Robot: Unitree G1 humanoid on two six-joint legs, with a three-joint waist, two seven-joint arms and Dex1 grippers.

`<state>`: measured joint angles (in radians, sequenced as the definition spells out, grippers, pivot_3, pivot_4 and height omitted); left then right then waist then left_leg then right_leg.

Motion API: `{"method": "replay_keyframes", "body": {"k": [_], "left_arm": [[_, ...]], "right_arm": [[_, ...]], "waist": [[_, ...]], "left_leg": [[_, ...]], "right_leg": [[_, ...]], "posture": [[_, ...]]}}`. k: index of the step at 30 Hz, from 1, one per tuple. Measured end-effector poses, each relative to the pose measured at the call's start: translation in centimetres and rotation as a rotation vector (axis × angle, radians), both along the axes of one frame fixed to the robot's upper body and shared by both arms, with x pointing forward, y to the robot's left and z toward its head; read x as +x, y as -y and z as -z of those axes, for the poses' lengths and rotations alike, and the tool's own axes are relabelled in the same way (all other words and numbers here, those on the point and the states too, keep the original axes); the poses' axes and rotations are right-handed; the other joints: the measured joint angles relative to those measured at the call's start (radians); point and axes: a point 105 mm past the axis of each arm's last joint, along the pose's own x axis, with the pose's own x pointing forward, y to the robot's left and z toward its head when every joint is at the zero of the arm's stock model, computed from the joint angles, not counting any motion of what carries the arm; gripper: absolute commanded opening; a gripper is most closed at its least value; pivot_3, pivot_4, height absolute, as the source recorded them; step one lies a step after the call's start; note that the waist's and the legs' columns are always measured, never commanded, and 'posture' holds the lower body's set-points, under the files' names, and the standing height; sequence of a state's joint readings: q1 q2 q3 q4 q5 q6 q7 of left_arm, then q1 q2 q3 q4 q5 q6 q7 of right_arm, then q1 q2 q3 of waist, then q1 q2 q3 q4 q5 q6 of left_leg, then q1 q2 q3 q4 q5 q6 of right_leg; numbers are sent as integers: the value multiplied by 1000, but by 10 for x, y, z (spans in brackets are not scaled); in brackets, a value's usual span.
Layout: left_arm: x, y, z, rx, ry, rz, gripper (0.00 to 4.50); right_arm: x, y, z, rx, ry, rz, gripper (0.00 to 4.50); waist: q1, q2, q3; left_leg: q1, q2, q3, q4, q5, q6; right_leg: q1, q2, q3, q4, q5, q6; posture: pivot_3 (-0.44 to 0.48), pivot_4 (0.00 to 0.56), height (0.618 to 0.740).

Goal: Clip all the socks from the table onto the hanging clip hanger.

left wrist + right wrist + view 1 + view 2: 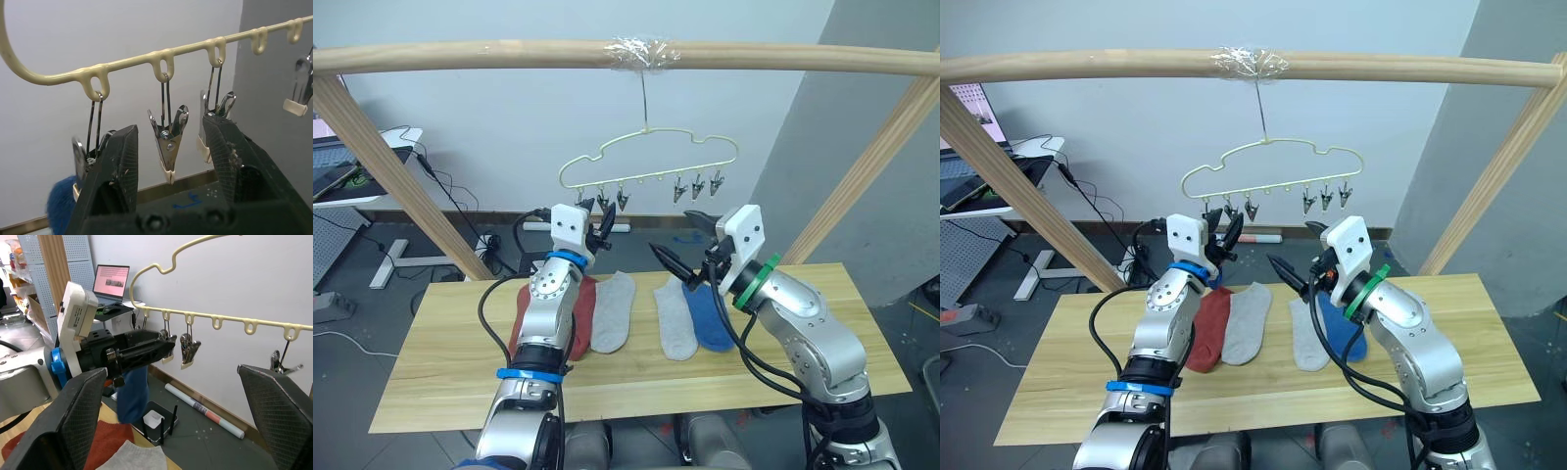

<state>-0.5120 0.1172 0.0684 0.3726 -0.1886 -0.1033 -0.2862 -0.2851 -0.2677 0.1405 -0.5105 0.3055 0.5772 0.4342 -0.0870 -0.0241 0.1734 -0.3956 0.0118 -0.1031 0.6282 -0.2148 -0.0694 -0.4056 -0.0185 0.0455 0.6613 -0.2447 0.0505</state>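
Pale wooden bench [460,382]: soft, limp socks [612,311] lie flat. Left pincer [168,171] gapes around a clip [168,147]; right pincer [682,245] wide, empty. Best pinched at the cuff.

even, bright indoor light is falling from above, casting only soft shadows on the table [862,323]. glare is glinting off tape on the wooden pole [460,56]. the close left gripper [168,166] fingers are blurring slightly; edges are bowing mildly.
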Motion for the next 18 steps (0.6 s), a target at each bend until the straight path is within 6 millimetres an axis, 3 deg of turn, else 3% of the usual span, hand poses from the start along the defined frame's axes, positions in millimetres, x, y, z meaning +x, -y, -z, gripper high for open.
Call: {"method": "replay_keyframes", "body": {"k": [18], "left_arm": [[5, -6, 4, 19, 0, -59, 2290]], "right_arm": [[0, 1, 1, -8, 0, 1, 4500]], "waist": [[0, 0, 1]], "left_leg": [[0, 0, 0, 0, 0, 0]], "right_leg": [[0, 0, 0, 0, 0, 0]], "posture": [[-125, 157, 740]]}}
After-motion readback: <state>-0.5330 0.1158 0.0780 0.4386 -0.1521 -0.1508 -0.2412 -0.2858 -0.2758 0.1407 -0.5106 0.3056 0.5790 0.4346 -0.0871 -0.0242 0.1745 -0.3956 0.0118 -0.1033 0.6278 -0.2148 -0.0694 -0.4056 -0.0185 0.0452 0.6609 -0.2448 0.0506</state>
